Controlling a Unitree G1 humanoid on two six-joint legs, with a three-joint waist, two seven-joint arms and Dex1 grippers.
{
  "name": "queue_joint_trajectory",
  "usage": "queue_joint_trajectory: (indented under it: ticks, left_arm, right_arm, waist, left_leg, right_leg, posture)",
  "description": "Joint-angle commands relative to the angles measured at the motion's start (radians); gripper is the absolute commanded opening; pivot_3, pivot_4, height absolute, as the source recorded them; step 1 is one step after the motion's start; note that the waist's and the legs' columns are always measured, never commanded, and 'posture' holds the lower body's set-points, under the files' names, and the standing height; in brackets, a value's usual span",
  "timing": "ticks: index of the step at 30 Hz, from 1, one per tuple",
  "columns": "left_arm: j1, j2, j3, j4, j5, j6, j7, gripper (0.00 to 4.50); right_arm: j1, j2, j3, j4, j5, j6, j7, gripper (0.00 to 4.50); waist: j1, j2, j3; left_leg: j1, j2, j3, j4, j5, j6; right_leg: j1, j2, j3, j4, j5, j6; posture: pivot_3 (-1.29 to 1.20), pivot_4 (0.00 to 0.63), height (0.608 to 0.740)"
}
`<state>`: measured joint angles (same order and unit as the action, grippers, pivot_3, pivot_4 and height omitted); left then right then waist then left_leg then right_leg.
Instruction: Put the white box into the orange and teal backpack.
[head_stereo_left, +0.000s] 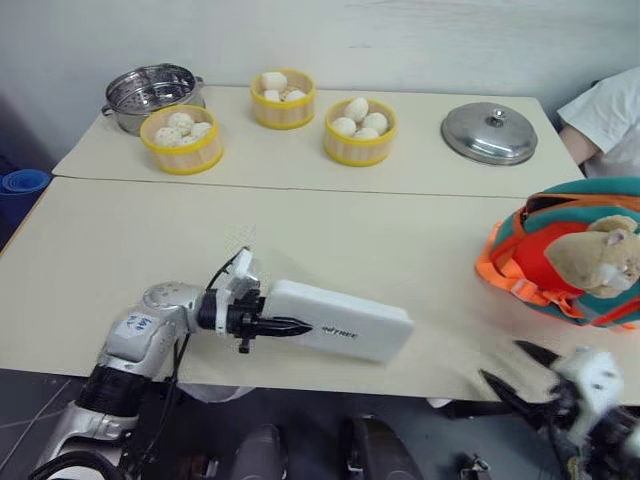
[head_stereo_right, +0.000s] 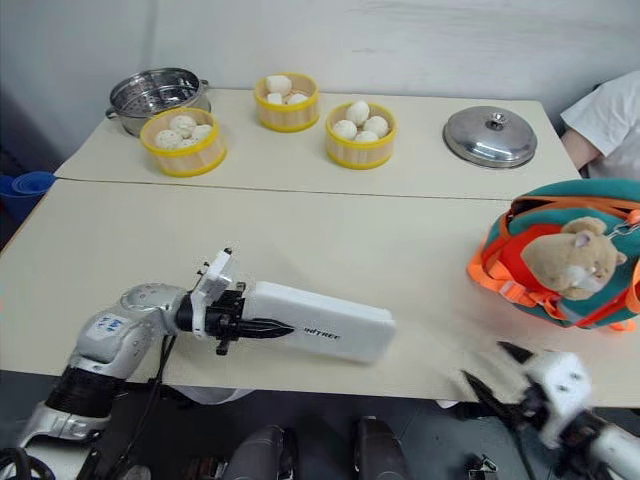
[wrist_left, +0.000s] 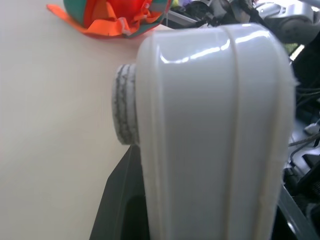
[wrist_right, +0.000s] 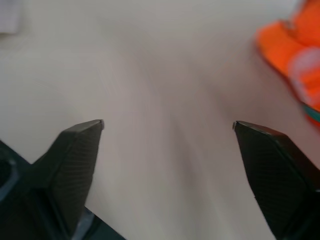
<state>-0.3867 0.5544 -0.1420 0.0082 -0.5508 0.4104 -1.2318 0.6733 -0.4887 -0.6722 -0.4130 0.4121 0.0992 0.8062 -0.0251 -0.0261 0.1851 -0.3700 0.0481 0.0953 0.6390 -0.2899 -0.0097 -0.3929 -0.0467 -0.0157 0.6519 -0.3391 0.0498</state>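
The white box (head_stereo_left: 340, 320), long and flat with small dark lettering, lies over the table's near edge with its left end clamped in my left gripper (head_stereo_left: 290, 327). Seen from the left wrist, the white box (wrist_left: 210, 130) rises glossy between the fingers. The orange and teal backpack (head_stereo_left: 565, 255) sits at the table's right edge with a tan plush hamster (head_stereo_left: 600, 258) on its front. My right gripper (head_stereo_left: 505, 375) hangs open at the table's near right edge, short of the backpack; its fingertips (wrist_right: 82, 137) stand wide apart over bare tabletop.
Three yellow steamer baskets of white buns (head_stereo_left: 283, 98) line the far table, with a metal steamer pot (head_stereo_left: 152, 92) at the far left and a metal lid (head_stereo_left: 490, 133) at the far right. A person's white sleeve (head_stereo_left: 610, 120) shows behind the backpack.
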Motion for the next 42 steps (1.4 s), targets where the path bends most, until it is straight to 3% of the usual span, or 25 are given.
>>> queue_joint_trajectory:
  ticks: [1,9,16,19,28,31,36,39,42]
  left_arm:
    - [-0.009,-0.036,0.043,0.002,-0.03,-0.025,-0.003,1.28]
    - [0.02,-0.013,0.038,-0.022,-0.004,-0.019,-0.025,1.28]
    - [0.068,0.04,0.102,-0.109,-0.099,0.143,-0.002,1.28]
    - [0.075,0.04,0.134,-0.123,-0.118,0.175,0.026,1.28]
    - [0.088,0.045,0.319,-0.079,-0.192,0.24,0.133,1.28]
    - [0.09,0.051,0.368,-0.041,-0.193,0.24,0.153,1.28]
    - [0.098,0.059,0.444,0.0,-0.204,0.254,0.188,1.28]
    - [0.113,0.087,0.508,0.019,-0.211,0.268,0.207,1.28]
    - [0.125,0.123,0.569,0.028,-0.239,0.295,0.208,1.28]
  right_arm:
    - [0.029,0.009,-0.141,0.089,0.031,-0.104,0.005,4.47]
    - [-0.134,-0.11,-0.227,0.281,0.133,-0.088,0.007,4.47]
    - [-0.38,-0.243,-0.069,0.278,0.248,0.107,0.066,4.47]
    - [-0.454,-0.273,0.025,0.226,0.266,0.186,0.076,3.91]
    - [-0.741,-0.184,0.304,0.167,0.203,0.187,0.021,0.75]
    - [-0.807,-0.134,0.393,0.131,0.206,0.197,0.023,0.04]
    - [-0.927,-0.025,0.546,0.013,0.293,0.3,-0.002,0.01]
    - [-0.977,0.001,0.62,-0.122,0.5,0.478,-0.024,0.01]
    - [-0.956,-0.079,0.606,-0.216,0.727,0.634,-0.025,0.01]
  waist:
    - [-0.004,0.0,0.0]
    - [-0.006,0.001,0.0]
    - [-0.005,0.001,0.001]
    - [-0.002,0.002,0.001]
    - [-0.013,0.0,0.002]
    - [-0.016,0.0,0.002]
    - [-0.025,-0.001,0.002]
    - [-0.03,-0.001,0.002]
    - [-0.029,-0.001,0.003]
  left_leg:
    - [0.0,0.0,0.0,-0.001,0.0,0.0]
    - [0.002,-0.001,0.001,-0.003,0.002,0.001]
    - [0.002,0.0,0.001,-0.004,0.003,-0.001]
    - [0.002,0.0,0.0,-0.005,0.004,-0.001]
    - [0.0,0.0,-0.001,-0.004,0.005,-0.003]
    - [0.0,0.0,0.0,-0.004,0.005,-0.004]
    - [0.0,0.0,0.0,-0.004,0.005,-0.003]
    - [-0.001,0.001,0.0,-0.005,0.005,-0.004]
    - [-0.001,0.001,-0.001,-0.007,0.005,-0.004]
  right_leg:
    - [-0.001,0.0,0.0,0.0,0.0,0.0]
    - [-0.001,0.002,0.002,0.0,0.001,0.001]
    - [-0.001,0.003,0.003,0.001,0.001,0.001]
    - [-0.002,0.003,0.003,0.001,0.001,0.002]
    - [-0.003,0.004,0.002,0.001,0.002,0.004]
    - [-0.003,0.004,0.002,0.001,0.002,0.004]
    - [-0.004,0.003,0.002,0.003,0.002,0.004]
    - [-0.005,0.002,0.001,0.003,0.001,0.004]
    - [-0.007,0.002,0.0,0.003,0.001,0.002]
  posture:
    - [0.0,0.15,0.74]
    - [0.0,0.15,0.74]
    - [0.0,0.15,0.74]
    - [0.0,0.15,0.74]
    - [0.0,0.15,0.74]
    - [0.0,0.15,0.74]
    - [0.0,0.15,0.74]
    - [0.0,0.15,0.74]
    - [0.0,0.15,0.74]
